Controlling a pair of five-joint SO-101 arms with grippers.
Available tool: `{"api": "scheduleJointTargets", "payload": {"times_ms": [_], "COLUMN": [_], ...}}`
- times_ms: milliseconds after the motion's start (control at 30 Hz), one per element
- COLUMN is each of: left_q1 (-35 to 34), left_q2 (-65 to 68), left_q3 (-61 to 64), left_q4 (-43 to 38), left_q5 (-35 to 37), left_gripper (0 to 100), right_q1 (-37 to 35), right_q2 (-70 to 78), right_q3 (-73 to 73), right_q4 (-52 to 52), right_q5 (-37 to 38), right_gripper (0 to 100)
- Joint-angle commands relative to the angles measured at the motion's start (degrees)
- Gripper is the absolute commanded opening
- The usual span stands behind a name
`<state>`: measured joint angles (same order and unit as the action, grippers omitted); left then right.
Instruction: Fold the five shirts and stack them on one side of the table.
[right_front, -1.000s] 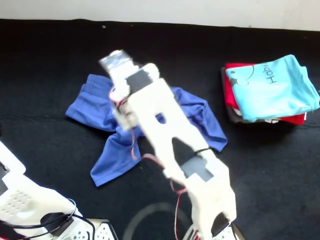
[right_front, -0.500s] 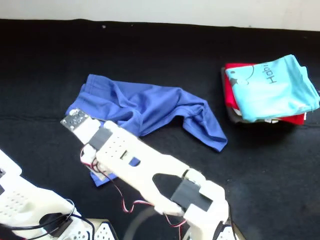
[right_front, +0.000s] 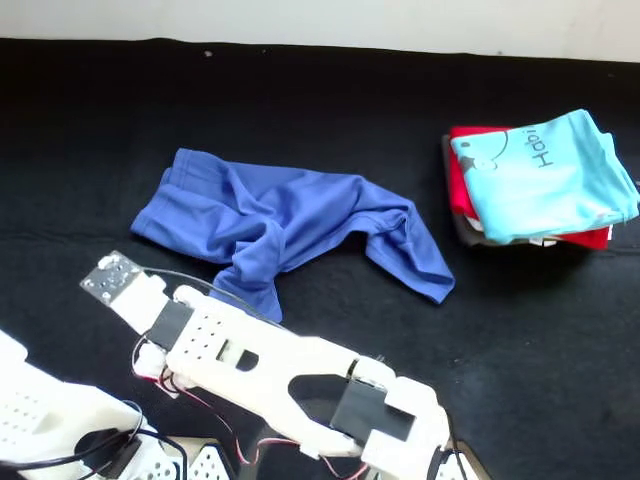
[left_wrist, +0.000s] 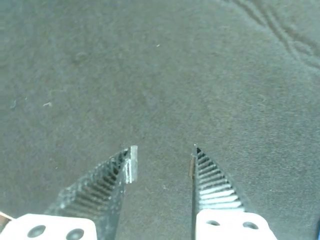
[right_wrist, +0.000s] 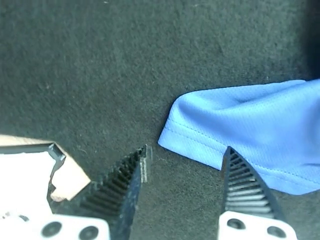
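A crumpled blue shirt (right_front: 280, 220) lies at the middle of the black table. At the right edge stands a stack of folded shirts, a cyan shirt (right_front: 545, 175) on top of a red shirt (right_front: 465, 195). My right arm (right_front: 240, 355) stretches low across the front, toward the left. Its gripper (right_wrist: 185, 152) is open just above the cloth, and a hemmed corner of the blue shirt (right_wrist: 240, 135) lies just past the fingertips. My left gripper (left_wrist: 162, 152) is open over bare black cloth with nothing between its fingers.
The left arm's white body (right_front: 35, 420) fills the front left corner, with loose cables beside it. The black tablecloth (right_front: 320, 100) runs bare behind the blue shirt, up to a pale wall.
The right arm has swung from above the blue shirt down to the front left. The shirt's lower flap, which reached farther forward and left, now lies shorter and closer to the body.
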<state>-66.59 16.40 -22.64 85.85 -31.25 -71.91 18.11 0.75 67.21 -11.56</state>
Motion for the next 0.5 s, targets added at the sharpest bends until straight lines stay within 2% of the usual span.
{"api": "scheduleJointTargets", "payload": {"times_ms": [0,333,400,467], "left_q1": [-1.6,-2.5,-2.2,-2.0], "left_q2": [-0.7,-0.7,-0.7,-0.7], "left_q3": [-2.2,-2.2,-2.2,-2.2], "left_q4": [0.0,0.0,0.0,0.0], "left_q5": [-0.4,-0.4,-0.4,-0.4], "left_gripper": [18,18,18,18], "right_q1": [-0.4,4.4,6.3,8.5], "right_q2": [2.3,7.2,7.2,7.2], "right_q3": [-0.8,-0.3,-0.2,-0.2], "right_q4": [-0.7,-4.2,-4.2,-4.2], "right_q5": [-0.9,-0.6,-0.5,-0.5], "right_gripper": [22.1,21.9,17.2,6.9]}}
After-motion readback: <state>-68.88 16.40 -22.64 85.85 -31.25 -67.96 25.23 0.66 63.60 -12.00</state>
